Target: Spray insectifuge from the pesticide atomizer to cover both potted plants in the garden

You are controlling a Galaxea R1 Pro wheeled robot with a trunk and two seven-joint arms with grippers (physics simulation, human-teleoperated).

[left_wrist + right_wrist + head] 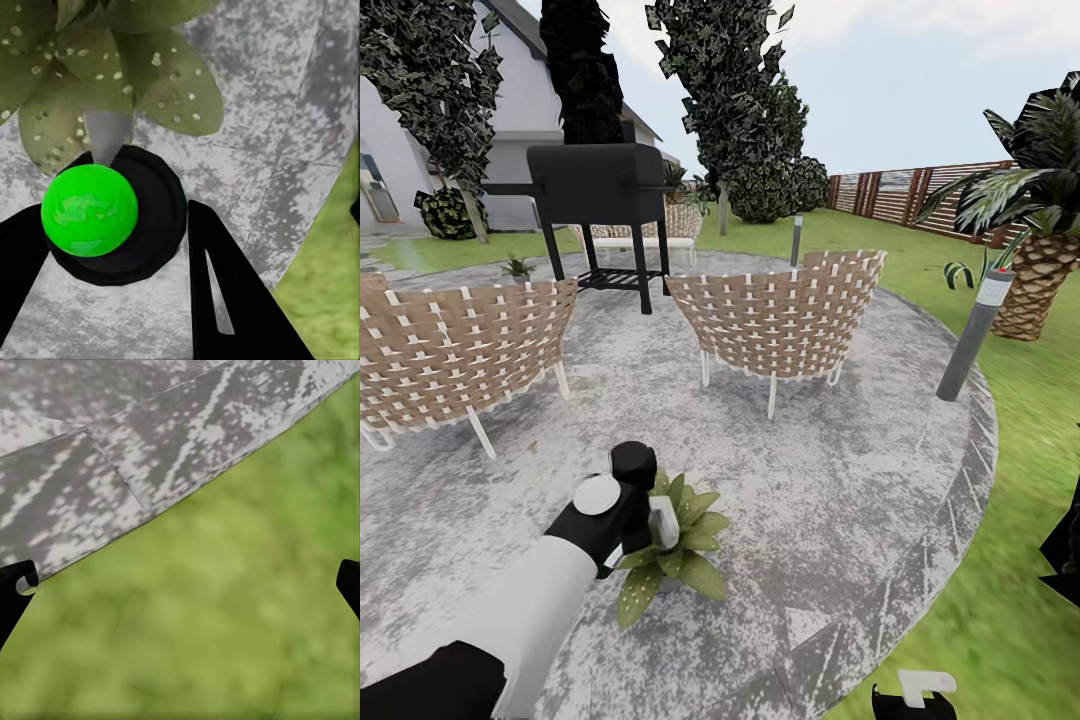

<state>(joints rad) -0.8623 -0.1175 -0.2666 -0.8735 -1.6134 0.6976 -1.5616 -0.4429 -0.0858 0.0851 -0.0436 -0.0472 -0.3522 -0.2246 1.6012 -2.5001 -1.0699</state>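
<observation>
My left gripper [648, 512] hangs over a potted plant [672, 548], a low rosette of broad green leaves on the stone patio. It is shut on the pesticide atomizer [120, 225], a dark round bottle with a bright green ball. In the left wrist view the bottle sits between the black fingers [225, 285], its grey nozzle pointing at the potted plant [112, 67], whose leaves are flecked with white specks. A second small potted plant [517, 267] stands far back left by the grill. My right gripper [184, 585] is open above the patio edge and grass; its tip [920, 690] shows low in the head view.
Two wicker chairs [455, 350] [785, 320] stand beyond the plant, with a black grill [600, 190] behind them. A grey bollard light [972, 335] and a palm [1040, 270] mark the patio's right edge. Grass [1020, 560] lies to the right.
</observation>
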